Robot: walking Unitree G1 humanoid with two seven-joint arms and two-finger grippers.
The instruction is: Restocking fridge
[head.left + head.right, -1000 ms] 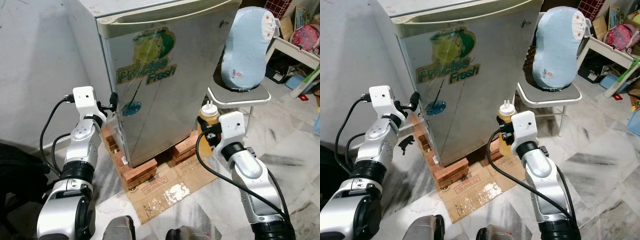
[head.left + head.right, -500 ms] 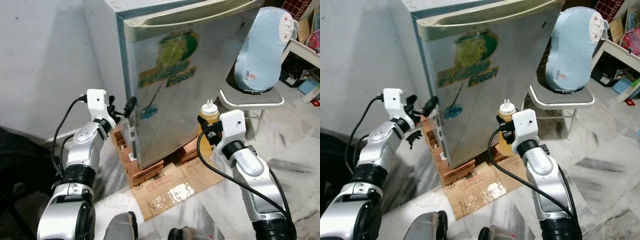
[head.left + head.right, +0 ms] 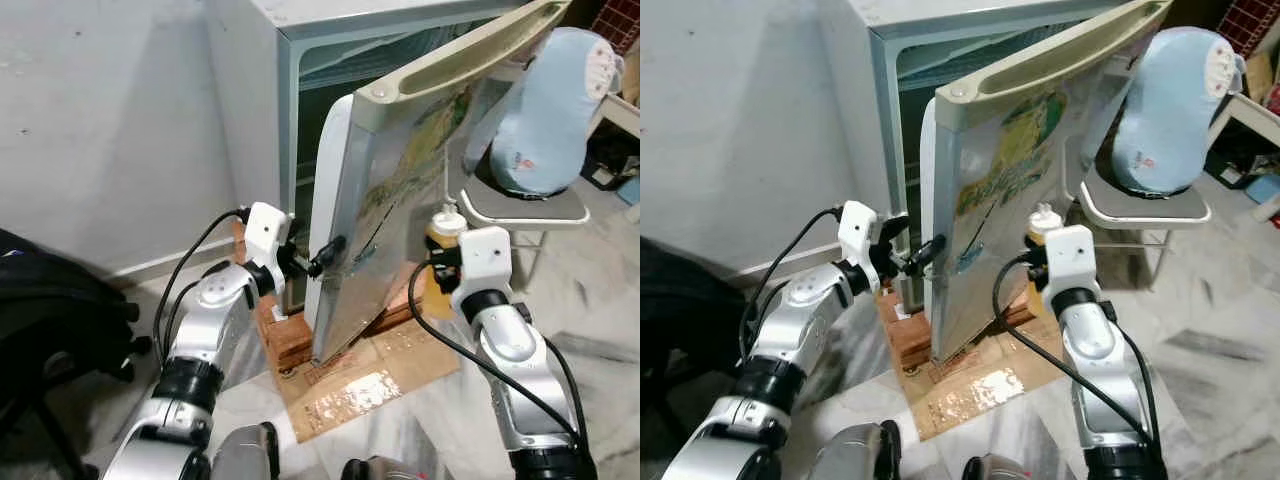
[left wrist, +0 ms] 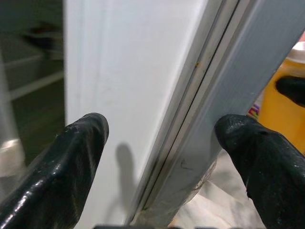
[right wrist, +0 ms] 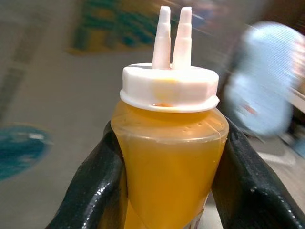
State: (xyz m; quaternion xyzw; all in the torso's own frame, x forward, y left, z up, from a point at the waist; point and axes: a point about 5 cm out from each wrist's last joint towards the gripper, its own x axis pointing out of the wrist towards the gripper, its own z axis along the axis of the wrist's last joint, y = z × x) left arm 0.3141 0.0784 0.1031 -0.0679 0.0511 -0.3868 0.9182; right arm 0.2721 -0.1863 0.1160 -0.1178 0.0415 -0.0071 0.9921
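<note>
left gripper [image 4: 162, 143] straddles the open door [image 3: 380, 200] edge, jaws wide; right gripper [image 5: 167, 171] at 3 o'clock clamps bottle [image 5: 167, 157].

Pale grey plastered wall [image 3: 110, 120] on the left, scuffed, meeting a marble-patterned grey-white floor [image 3: 600, 330] — a flattened piece of cardboard [image 3: 370, 375] lies near, under stacked red bricks [image 3: 285, 340]. Far right: a white metal-framed chair [image 3: 525, 205] carrying a large light-blue cushion [image 3: 550, 110] stood on end, with cluttered white shelving [image 3: 1265, 110] beyond it. Near left, a black chair or bag [image 3: 55, 320] sits in shadow — light is even and soft.
</note>
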